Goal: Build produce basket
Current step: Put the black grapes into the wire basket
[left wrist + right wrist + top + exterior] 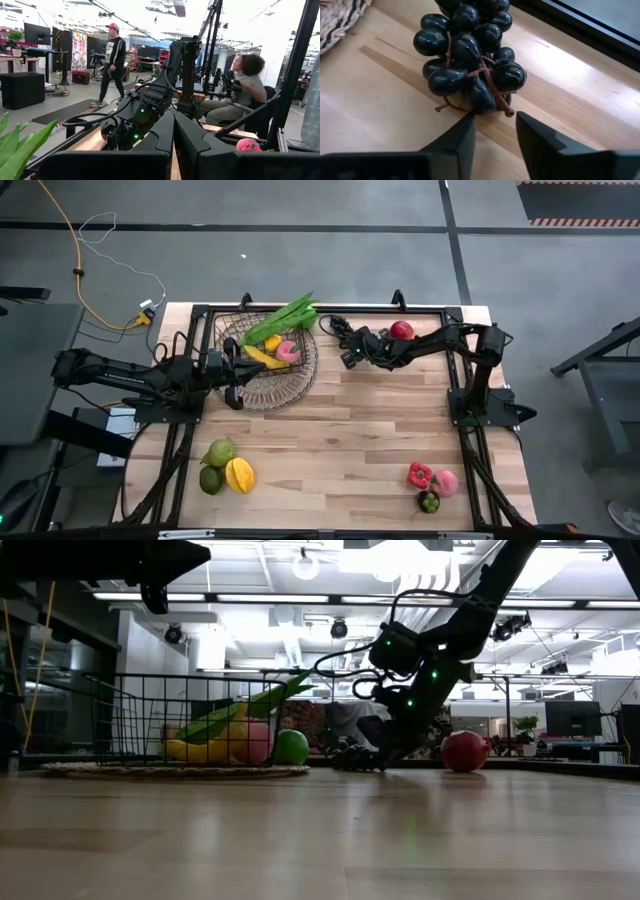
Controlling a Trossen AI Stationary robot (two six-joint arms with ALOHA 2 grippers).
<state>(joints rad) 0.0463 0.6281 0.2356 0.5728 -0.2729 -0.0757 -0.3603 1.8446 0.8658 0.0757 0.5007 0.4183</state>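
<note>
right hand (495, 127): down at the counter (350, 440), fingers partly closed around the tail end of a dark grape bunch (470, 55). It looks like it's only got the stem tip, if anything, so I can't call it a real grab.
left hand (232, 385): clenched shut on nothing, parked at the near rim of the basket (265, 360).
basket: off to the side of the right hand, close by, already holding leafy stalks (285, 315) and a few pieces.
slip risk: a bunch that floppy can swing or drop out on the lift if only a stem is pinched.
bump risk: the red fruit (401, 330) sits right behind the right arm, so it could easily get knocked rolling.
</note>
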